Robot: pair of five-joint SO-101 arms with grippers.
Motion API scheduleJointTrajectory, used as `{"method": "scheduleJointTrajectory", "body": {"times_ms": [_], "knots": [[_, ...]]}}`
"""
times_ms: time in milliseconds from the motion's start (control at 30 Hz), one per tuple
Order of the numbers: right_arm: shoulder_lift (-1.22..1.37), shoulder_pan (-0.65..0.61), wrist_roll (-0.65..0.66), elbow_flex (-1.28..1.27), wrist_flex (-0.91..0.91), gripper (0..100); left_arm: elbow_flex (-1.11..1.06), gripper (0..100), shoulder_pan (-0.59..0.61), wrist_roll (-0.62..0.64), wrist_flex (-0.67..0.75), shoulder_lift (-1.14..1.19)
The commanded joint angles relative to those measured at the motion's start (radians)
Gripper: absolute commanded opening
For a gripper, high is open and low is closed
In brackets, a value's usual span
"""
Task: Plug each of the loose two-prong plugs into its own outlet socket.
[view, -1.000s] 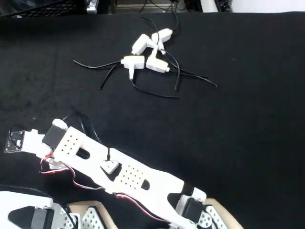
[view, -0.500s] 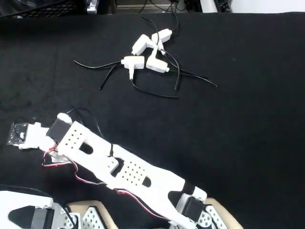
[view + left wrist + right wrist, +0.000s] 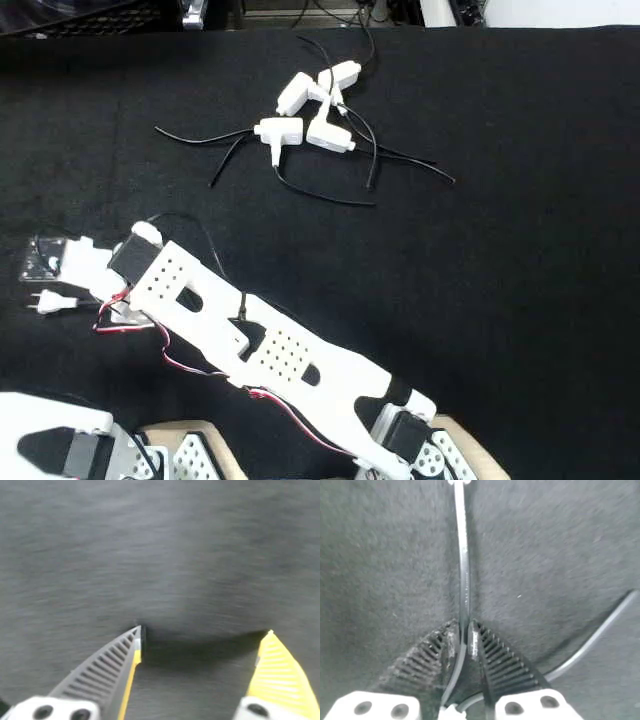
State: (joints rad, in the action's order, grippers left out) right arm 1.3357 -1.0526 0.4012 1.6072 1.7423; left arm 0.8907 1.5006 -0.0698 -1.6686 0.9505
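Since 1 s ago our right arm [image 3: 260, 345] has swung & a white plug [image 3: 48, 298] now lies on the bench [image 3: 520, 260] beside the right jaws. These are clamped on a thin cord [image 3: 464, 575], prob. to drag it to the sockets [image 3: 328, 136], well apart. Left jaws gape, nothing between.

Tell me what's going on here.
The right end effector is shut on a thin black cable near the left edge of the black cloth, with a white two-prong plug just beside it. The left end effector hangs open over bare cloth. The other white plugs and sockets sit in a tangled cluster at the far side.
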Motion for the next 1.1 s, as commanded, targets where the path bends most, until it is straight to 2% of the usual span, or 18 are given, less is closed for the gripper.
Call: {"method": "scheduleJointTrajectory", "body": {"times_ms": [0,167,300,400,533,700,967,1067], "knots": [[-0.105,0.015,0.003,0.061,0.018,1.2,0.171,36,-0.117,-0.002,-0.095,-0.02],[-0.199,0.014,-0.003,0.019,0.02,1.2,0.337,36,-0.179,0.034,-0.094,-0.086],[-0.214,0.015,-0.003,0.004,0.02,1.2,0.377,36,-0.242,0.035,-0.094,-0.203],[-0.196,0.014,-0.014,0.002,0.02,1.2,0.236,36,-0.309,0.04,-0.094,-0.29],[-0.145,0.014,-0.015,0.01,0.018,1.2,-0.108,36,-0.41,0.04,-0.092,-0.387],[-0.113,0.014,-0.015,0.012,0.017,1.2,-0.424,36,-0.524,0.041,-0.058,-0.402],[-0.11,0.014,-0.015,0.005,0.012,1.2,-0.541,36,-0.552,0.155,-0.023,-0.402],[-0.11,0.014,-0.015,0.004,0.012,1.2,-0.581,36,-0.556,0.155,-0.023,-0.402]]}}
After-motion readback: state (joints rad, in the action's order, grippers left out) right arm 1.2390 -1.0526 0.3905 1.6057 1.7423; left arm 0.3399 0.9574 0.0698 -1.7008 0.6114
